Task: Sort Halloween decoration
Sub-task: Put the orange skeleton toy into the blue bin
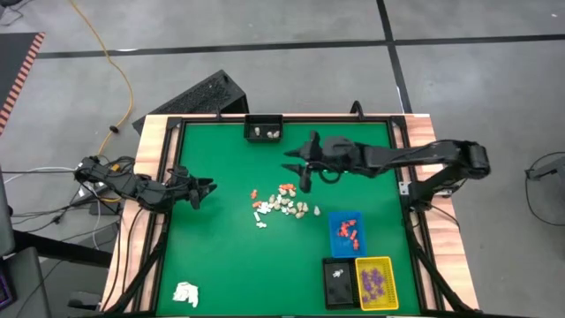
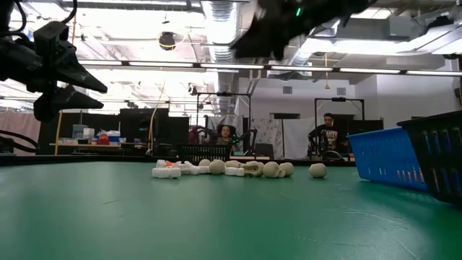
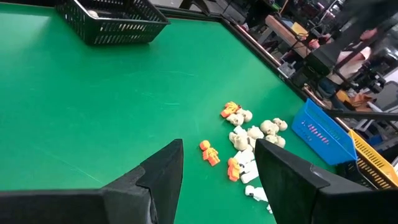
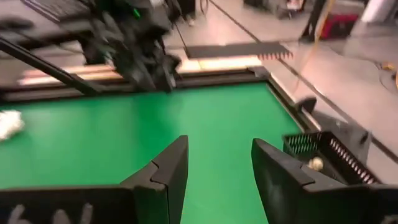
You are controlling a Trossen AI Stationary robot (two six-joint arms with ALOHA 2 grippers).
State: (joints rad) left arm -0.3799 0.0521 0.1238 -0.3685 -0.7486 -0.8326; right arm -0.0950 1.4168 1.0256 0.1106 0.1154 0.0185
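Your right gripper (image 1: 303, 168) hangs above the green table (image 1: 221, 256), toward its far edge and just beyond the loose pile, its fingers (image 4: 168, 171) apart with nothing between them. Your left gripper (image 1: 205, 188) waits above the table's left side, near that edge, fingers (image 3: 163, 174) likewise spread and empty, pointed toward the pile. The Halloween decoration (image 1: 281, 203) lies mostly as a scatter of tiny cream, white and orange-red pieces around the middle of the table, resting on the surface and well apart from both grippers. More orange-red pieces sit in the blue tray (image 1: 333, 231) toward the right edge; purple ones fill the yellow tray (image 1: 389, 284) at the near right corner, and a white piece lies in the black tray (image 1: 327, 284) touching its left side. A further black tray (image 1: 263, 122) holding pale pieces stands at the middle of the far edge. A white wad of paper-like material (image 1: 185, 293) lies near the near left corner. In the low view, two people (image 2: 328, 133) sit in the room beyond the table.
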